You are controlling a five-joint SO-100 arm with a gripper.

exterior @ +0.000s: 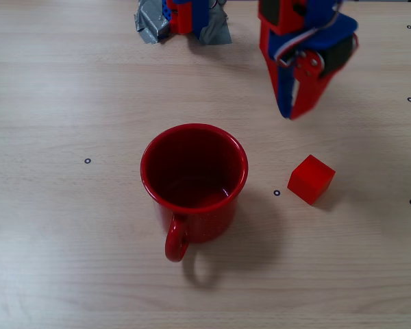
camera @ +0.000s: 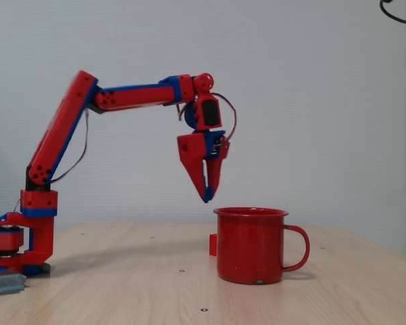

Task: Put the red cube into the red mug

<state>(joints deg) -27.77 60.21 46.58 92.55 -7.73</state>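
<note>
Red cube (exterior: 311, 179) resting on pale wooden table (exterior: 68, 226), turned corner-on in a fixed view, to the right of red mug (exterior: 194, 179) and well apart from its wall; in a fixed view from the side, only a sliver of cube (camera: 212, 244) visible behind the mug's (camera: 252, 245) left edge. Gripper (exterior: 292, 111) hanging above the table, tips pointing down, farther from the camera than the cube and slightly left of it, not touching it. Fingers drawn to a narrow gap, holding nothing; seen from the side, tips (camera: 207, 196) converging just above and left of the mug rim, clear of it. Mug upright, mouth open, handle toward the near table edge. Bare wood around the cube on every side, small black dots (exterior: 276, 192) scattered across it, one just left of the cube.
</note>
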